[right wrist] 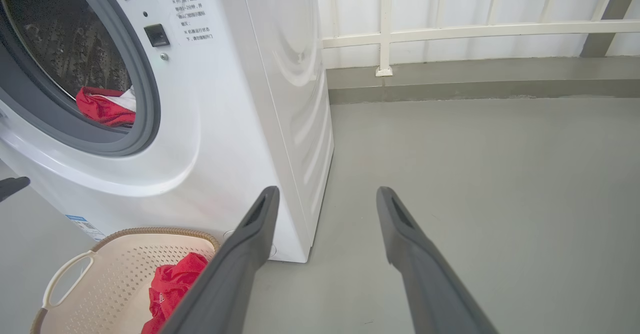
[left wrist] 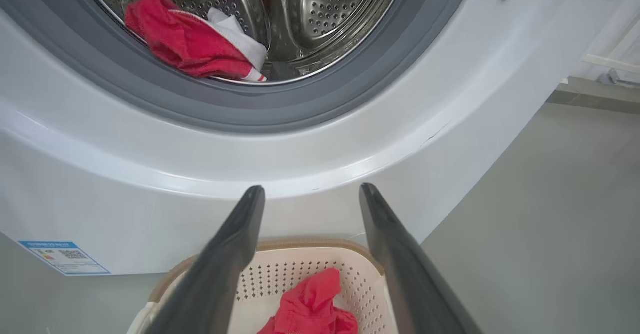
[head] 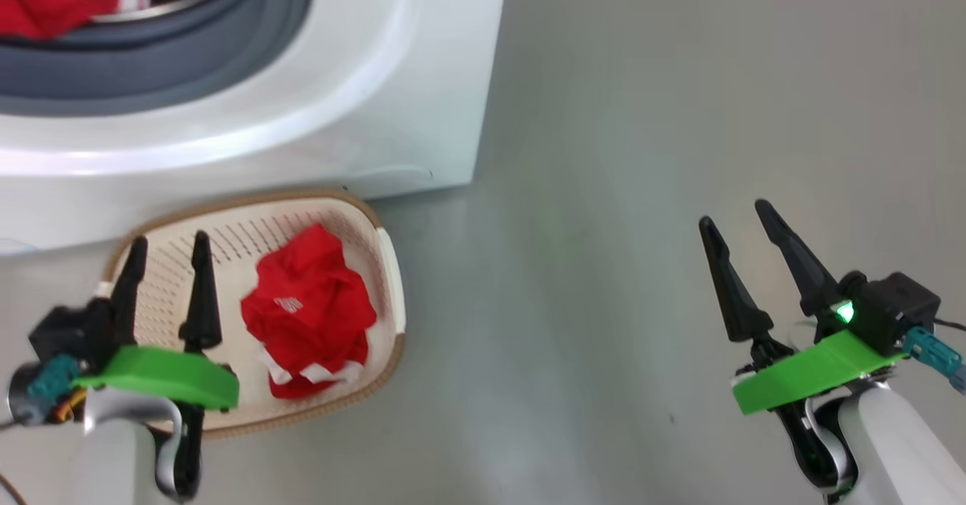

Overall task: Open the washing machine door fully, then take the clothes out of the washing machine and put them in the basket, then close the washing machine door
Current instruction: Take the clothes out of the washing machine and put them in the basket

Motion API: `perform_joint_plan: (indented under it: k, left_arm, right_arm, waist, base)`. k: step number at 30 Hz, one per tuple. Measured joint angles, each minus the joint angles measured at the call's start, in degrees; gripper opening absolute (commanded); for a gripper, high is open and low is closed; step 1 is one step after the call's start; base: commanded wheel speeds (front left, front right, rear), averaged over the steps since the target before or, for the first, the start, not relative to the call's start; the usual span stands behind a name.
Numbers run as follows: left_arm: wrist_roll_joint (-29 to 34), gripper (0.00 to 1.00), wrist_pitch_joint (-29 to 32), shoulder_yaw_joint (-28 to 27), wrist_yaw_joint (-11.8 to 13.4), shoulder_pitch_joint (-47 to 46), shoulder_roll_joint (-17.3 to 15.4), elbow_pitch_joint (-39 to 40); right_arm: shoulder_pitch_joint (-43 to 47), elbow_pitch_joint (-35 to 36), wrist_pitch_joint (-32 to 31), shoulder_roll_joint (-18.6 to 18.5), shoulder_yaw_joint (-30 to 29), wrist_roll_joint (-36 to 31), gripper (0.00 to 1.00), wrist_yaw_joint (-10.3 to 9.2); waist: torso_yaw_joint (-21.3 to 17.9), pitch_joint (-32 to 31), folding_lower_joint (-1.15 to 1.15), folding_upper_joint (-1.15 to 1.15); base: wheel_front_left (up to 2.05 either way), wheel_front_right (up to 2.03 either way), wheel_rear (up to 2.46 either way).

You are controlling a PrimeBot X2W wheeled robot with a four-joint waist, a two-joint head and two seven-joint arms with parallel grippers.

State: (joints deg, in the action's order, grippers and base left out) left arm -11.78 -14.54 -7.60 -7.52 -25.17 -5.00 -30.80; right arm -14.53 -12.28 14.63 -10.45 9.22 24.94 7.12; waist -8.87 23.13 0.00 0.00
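Laundry area (balcony-like), white washing machine [right wrist: 225, 124], basket [right wrist: 110, 274], grey floor [right wrist: 475, 174], white railing [right wrist: 475, 27]

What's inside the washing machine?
A red and white piece of clothing lies at the front of the steel drum. Anything underneath it is covered, and the drum's top is out of view.

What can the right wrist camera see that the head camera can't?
Right wrist view: a white railing behind the washing machine, and a black latch slot beside the drum opening.
Head view: green mounts on both wrists, the left gripper open above the basket, and the right gripper open over the grey floor.
Both: the washing machine, red clothes in its drum, a red garment lying in the basket, and the grey floor.
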Motion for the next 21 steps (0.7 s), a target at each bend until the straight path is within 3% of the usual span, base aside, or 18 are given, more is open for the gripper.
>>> perform_joint_plan:
  k: [21]
  left_arm:
    - [2.2,1.00,0.0,-2.8,0.0,20.0,2.3,18.9]
  right_arm:
    - [8.8,-0.2,0.0,-1.0,-2.7,0.2,1.00,0.00]
  waist:
    - [3.7,-13.4,0.00,0.00]
  base:
    - [0.00,0.00,0.00]
